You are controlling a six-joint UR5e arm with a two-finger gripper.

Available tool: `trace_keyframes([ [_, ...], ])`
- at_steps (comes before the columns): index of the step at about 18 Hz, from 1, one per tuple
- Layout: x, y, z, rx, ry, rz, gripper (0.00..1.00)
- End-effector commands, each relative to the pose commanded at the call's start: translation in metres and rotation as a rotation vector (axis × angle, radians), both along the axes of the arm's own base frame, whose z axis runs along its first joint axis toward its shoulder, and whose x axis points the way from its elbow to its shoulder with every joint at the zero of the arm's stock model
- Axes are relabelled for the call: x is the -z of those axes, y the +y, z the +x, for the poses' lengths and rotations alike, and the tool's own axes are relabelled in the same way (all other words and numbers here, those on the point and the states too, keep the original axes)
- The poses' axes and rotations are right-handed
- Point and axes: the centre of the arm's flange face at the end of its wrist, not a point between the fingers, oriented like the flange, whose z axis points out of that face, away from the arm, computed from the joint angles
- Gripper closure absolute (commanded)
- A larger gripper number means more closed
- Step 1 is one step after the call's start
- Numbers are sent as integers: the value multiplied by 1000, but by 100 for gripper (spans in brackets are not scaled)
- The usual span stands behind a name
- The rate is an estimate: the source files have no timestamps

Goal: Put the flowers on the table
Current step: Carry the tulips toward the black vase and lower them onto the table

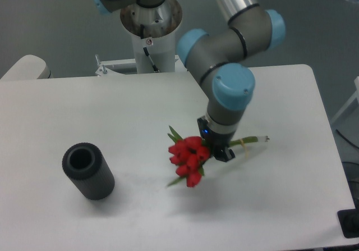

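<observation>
The flowers (188, 158) are a bunch of red tulips with green leaves. Their stems run right, under my gripper, to a pale band and the stem ends (253, 140). My gripper (220, 151) points straight down over the stems just right of the blooms and is shut on them. The bunch lies nearly level, above the white table (112, 110), right of its middle. My fingers show at the stems, and the flowers do not touch the tabletop.
A black ribbed cylinder (88, 171) stands upright at the table's left front, its open end facing up. The arm's base column (150, 32) stands behind the back edge. The table's right edge is near the stem ends.
</observation>
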Motion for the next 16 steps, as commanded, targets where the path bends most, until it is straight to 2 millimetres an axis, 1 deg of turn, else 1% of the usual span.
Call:
trace_keyframes([
  [2, -3, -11, 24, 14, 0, 0, 89],
  [4, -6, -13, 53, 46, 0, -2, 89],
  [7, -5, -23, 92, 83, -8, -9, 88],
  [10, -1, -30, 117, 106, -17, -20, 87],
  [13, 9, -36, 133, 123, -29, -41, 84],
  [16, 13, -31, 159, 168, -13, -70, 78],
])
